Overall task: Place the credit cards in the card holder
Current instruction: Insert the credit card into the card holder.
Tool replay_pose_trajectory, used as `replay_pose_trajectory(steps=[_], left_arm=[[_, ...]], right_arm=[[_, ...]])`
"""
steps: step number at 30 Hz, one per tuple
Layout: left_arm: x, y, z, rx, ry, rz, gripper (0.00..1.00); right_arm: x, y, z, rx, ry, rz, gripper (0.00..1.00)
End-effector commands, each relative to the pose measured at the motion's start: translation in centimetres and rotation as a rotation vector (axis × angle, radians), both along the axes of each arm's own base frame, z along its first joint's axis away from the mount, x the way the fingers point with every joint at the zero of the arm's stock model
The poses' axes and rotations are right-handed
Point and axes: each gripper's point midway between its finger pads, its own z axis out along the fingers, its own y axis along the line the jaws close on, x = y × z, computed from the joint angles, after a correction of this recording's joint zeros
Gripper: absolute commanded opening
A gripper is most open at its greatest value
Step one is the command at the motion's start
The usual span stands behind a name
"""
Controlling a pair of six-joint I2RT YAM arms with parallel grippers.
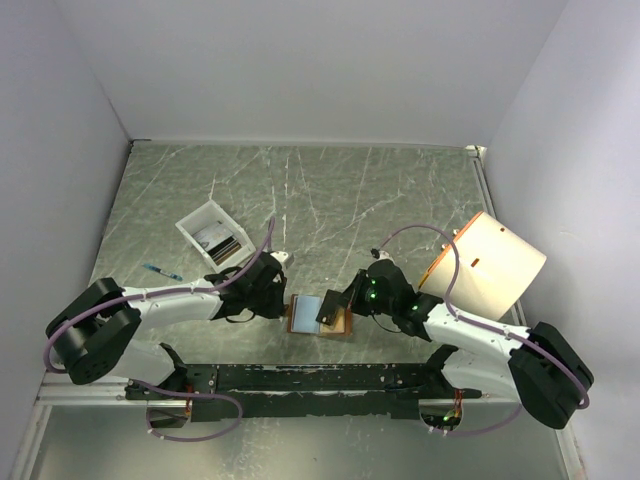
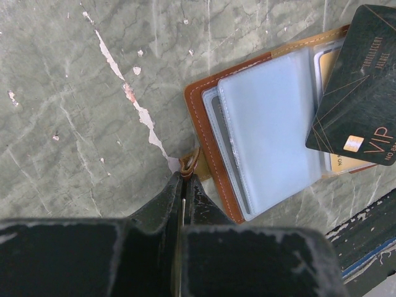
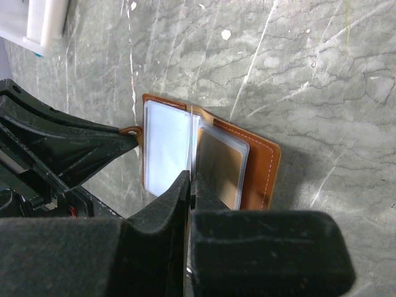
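The brown card holder (image 1: 305, 318) lies open near the table's front edge, its pale blue-grey sleeves up (image 2: 266, 130). My left gripper (image 1: 281, 302) is shut on its snap tab (image 2: 189, 164) at the left edge. My right gripper (image 1: 342, 305) is shut on a dark card (image 2: 362, 93) marked VIP and holds it tilted over the holder's right half. In the right wrist view the card shows edge-on (image 3: 192, 142) between my fingers, standing over the sleeves. A gold card (image 3: 219, 167) sits in a sleeve. More cards (image 1: 220, 240) lie in the white tray (image 1: 196, 218).
A large cream cylinder with an orange rim (image 1: 488, 265) lies on its side at the right, close behind my right arm. A small blue pen (image 1: 162, 271) lies at the left. Grey walls stand on the left, back and right.
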Motion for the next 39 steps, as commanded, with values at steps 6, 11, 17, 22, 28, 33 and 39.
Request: replay_pose_trajectory(steps=[6, 11, 17, 22, 28, 33, 39], left_arm=[[0.0, 0.5, -0.8, 0.031, -0.001, 0.016, 0.07], [-0.1, 0.7, -0.9, 0.037, 0.000, 0.022, 0.07], [0.0, 0.7, -0.7, 0.034, -0.002, 0.024, 0.07], [-0.1, 0.7, -0.8, 0.034, 0.001, 0.030, 0.07], [-0.2, 0.7, -1.0, 0.028, 0.009, 0.036, 0.07], [-0.1, 0.7, -1.0, 0.030, 0.008, 0.043, 0.07], [-0.1, 0.7, -1.3, 0.043, 0.018, 0.046, 0.07]], right_arm=[[-0.6, -0.4, -1.4, -0.005, 0.016, 0.008, 0.00], [-0.8, -0.8, -1.4, -0.006, 0.011, -0.003, 0.00], [-0.8, -0.9, -1.4, -0.004, 0.007, -0.003, 0.00], [-0.8, -0.9, -1.4, 0.006, 0.001, -0.006, 0.00], [-1.1, -0.5, -1.7, 0.023, 0.013, 0.006, 0.00], [-1.3, 0.0, -1.8, 0.037, 0.018, 0.025, 0.00], [-1.5, 0.1, -1.6, 0.043, 0.021, 0.031, 0.00]])
